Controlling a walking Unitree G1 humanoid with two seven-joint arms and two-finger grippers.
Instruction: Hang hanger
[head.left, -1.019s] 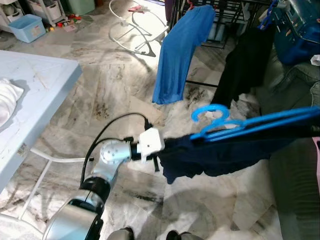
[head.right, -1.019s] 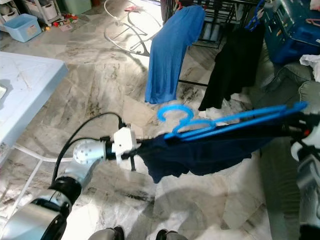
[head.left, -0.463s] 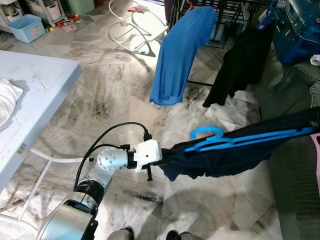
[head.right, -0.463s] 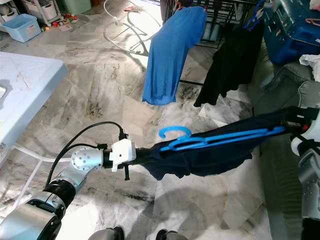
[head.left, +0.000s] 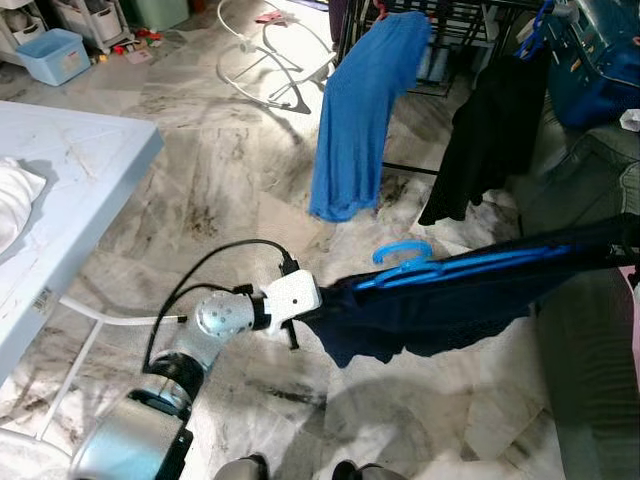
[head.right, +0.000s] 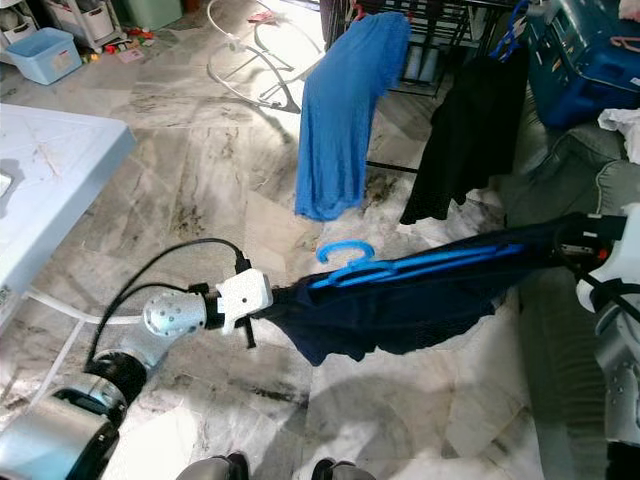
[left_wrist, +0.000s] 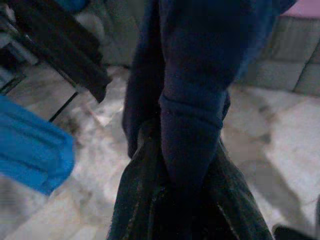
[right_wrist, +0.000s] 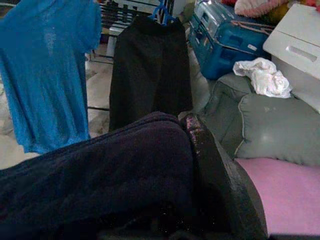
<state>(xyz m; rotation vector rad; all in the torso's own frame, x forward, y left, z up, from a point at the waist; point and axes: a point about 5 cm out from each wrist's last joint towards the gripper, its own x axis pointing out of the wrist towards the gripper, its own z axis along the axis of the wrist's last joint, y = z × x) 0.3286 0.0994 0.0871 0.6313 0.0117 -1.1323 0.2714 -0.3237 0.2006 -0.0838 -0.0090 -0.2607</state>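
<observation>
A navy garment (head.left: 430, 310) on a blue hanger (head.left: 470, 263) is stretched almost level between my two grippers, above the marble floor. The hanger's hook (head.left: 400, 250) sticks up near the left end. My left gripper (head.left: 312, 316) is shut on the garment's left end, and its fingers (left_wrist: 150, 210) are wrapped in cloth. My right gripper (head.right: 572, 250) is shut on the right end, with one black finger (right_wrist: 215, 175) pressed against the navy cloth. Ahead stands a dark drying rack (head.left: 450, 30) carrying a blue shirt (head.left: 360, 110) and a black garment (head.left: 490, 130).
A light blue table (head.left: 60, 190) with a white cloth (head.left: 15, 205) is at my left. A grey sofa (head.left: 590, 380) runs along my right, with a blue suitcase (head.left: 600, 60) behind it. A white tube frame (head.left: 270, 60) and a blue bin (head.left: 55, 55) sit further off.
The hanger and garment dropped from a raised, tilted pose, then rose slightly and now lie flatter. The left wrist shifted a little. Both grippers kept their hold.
</observation>
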